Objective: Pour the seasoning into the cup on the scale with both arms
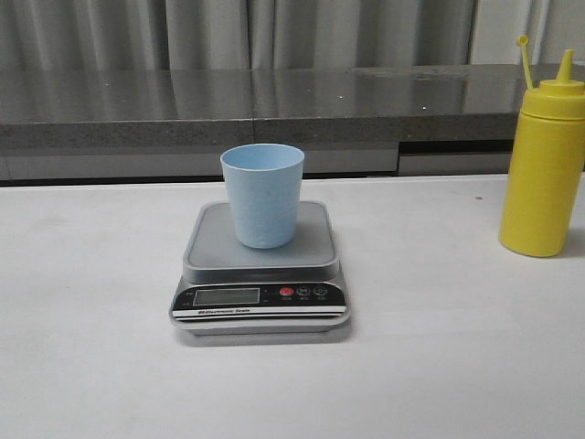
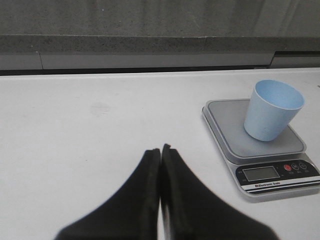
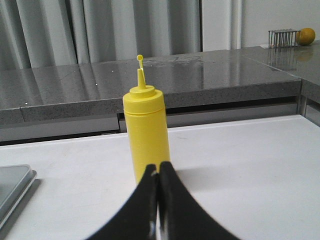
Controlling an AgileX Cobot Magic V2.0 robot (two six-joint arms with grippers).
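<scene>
Already the front view shows the hazards plainly. The cup [image 1: 263,195] stands upright in the middle of the scale [image 1: 260,265], mouth open upward; its inside is not visible from this low angle, so I cannot tell whether anything is in it. The seasoning [image 1: 543,169] stands upright well to the right of the scale, its nozzle pointing up and the cap stalk loose beside the tip, so the bottle looks uncapped. Neither gripper appears here. The cup is light and tapered, so a brush from an arm or the nozzle could tip it or slide it off the platform.

From the left wrist view, the left gripper [image 2: 160,150] has its fingers pressed together with nothing between them, hanging over bare table well apart from the scale. The cup's interior shows partly here and looks bare, with no seasoning. If this arm is meant to steady the cup, it must spread its fingers first; arriving closed would shove the cup.

From the right wrist view, the right gripper [image 3: 159,172] is likewise closed and empty, lined up with the seasoning, which stands just beyond the fingertips; a corner of the scale shows at the edge. Pushing forward without opening could knock the tall bottle over, and squeezing it hard once grasped could spurt seasoning before it reaches the cup.
</scene>
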